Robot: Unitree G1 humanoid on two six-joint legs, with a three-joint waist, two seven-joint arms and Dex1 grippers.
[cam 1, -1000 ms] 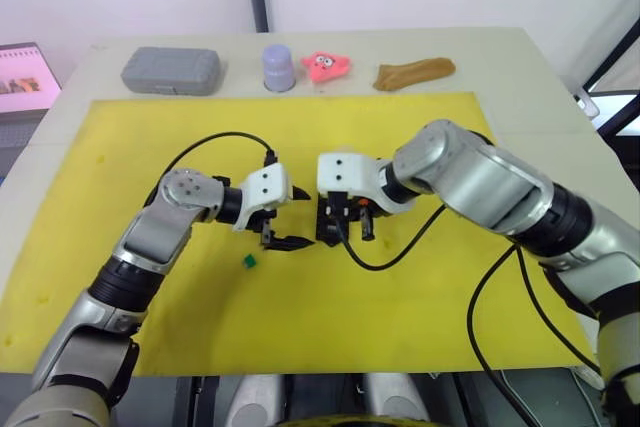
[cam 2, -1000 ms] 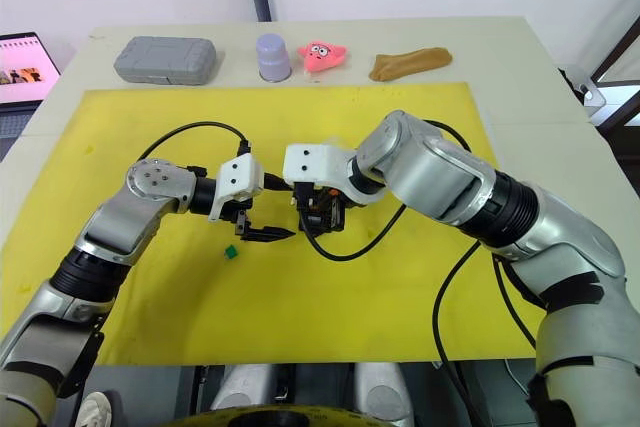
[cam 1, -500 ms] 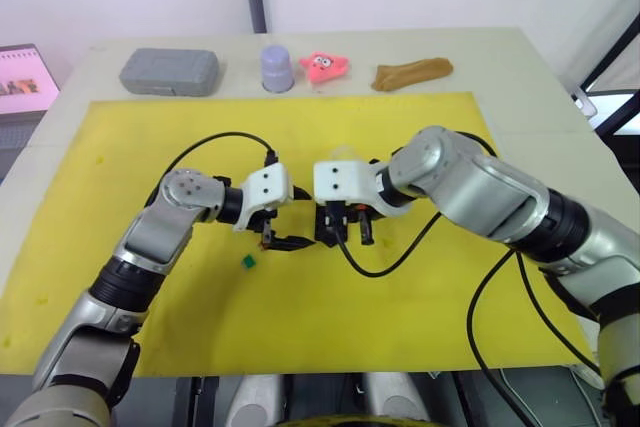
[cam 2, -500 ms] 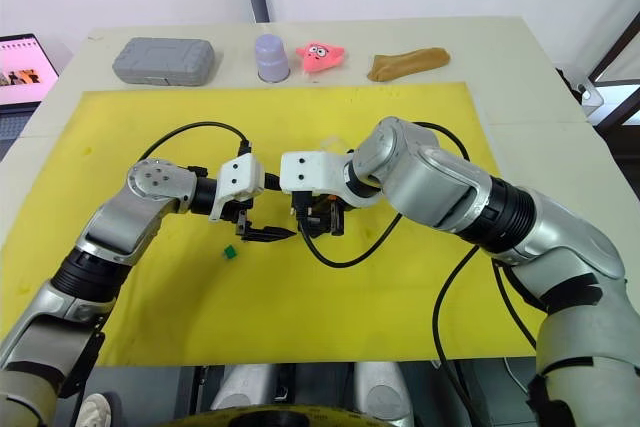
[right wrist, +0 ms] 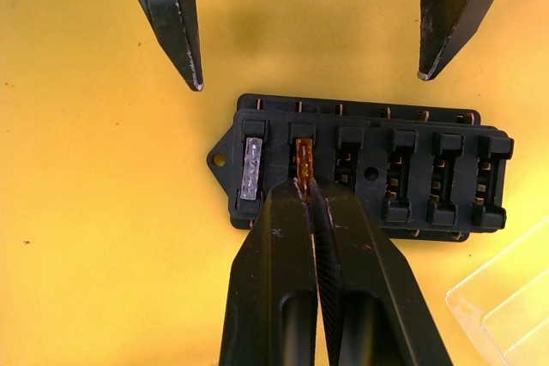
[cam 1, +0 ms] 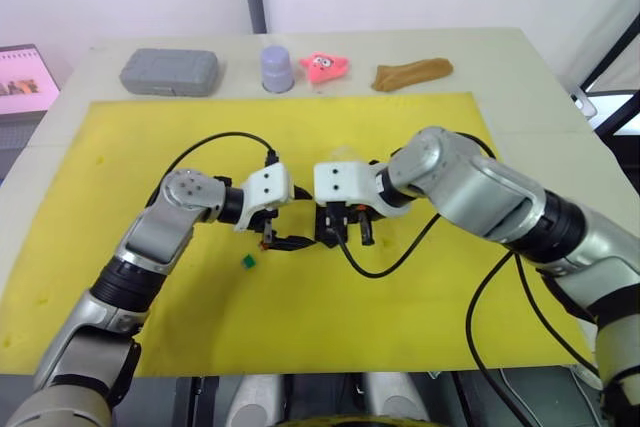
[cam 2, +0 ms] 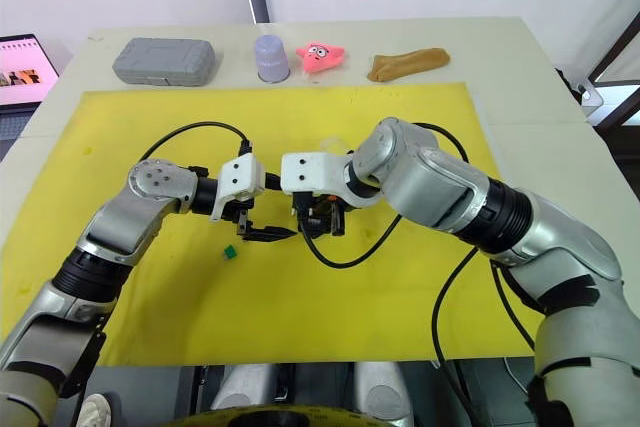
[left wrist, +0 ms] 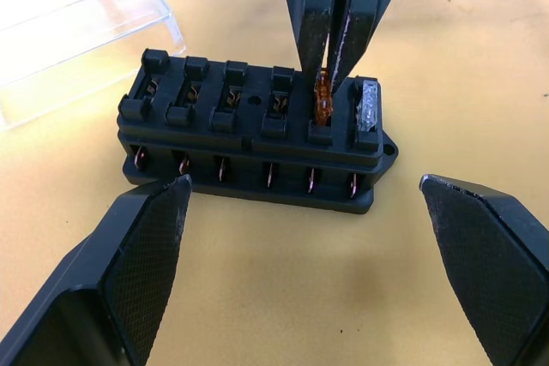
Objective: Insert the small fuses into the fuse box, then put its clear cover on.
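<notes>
Yellow matting [cam 1: 420, 317] covers most of a pale table [cam 1: 500, 47], and along the table's far edge sit a grey case [cam 1: 170, 70], a lilac cup [cam 1: 277, 67], a pink toy [cam 1: 326, 65] and a brown lump [cam 1: 413, 72]; a laptop screen [cam 1: 25, 77] glows off the left side against a white wall. Mid-mat, the fuse box [left wrist: 257, 130] lies flat with the clear cover [left wrist: 81, 40] just behind it. The right gripper [right wrist: 306, 190] is pinched shut on an amber fuse [left wrist: 322, 100], which stands in the second slot beside a grey fuse [left wrist: 369, 107] already seated at the end. The left gripper [left wrist: 304, 203] hangs wide open, its fingers either side of the box front and touching nothing, so the box is unbraced. I judge the main risk is a skewed push: if the blades miss their clips, pressure could tip the fuse, bend it, or slide the loose box across the mat. Releasing early could leave it half-seated and proud, which would later block the cover. A green fuse [cam 1: 246, 261] lies alone near the left arm, where a sweep of that arm could knock it away.
</notes>
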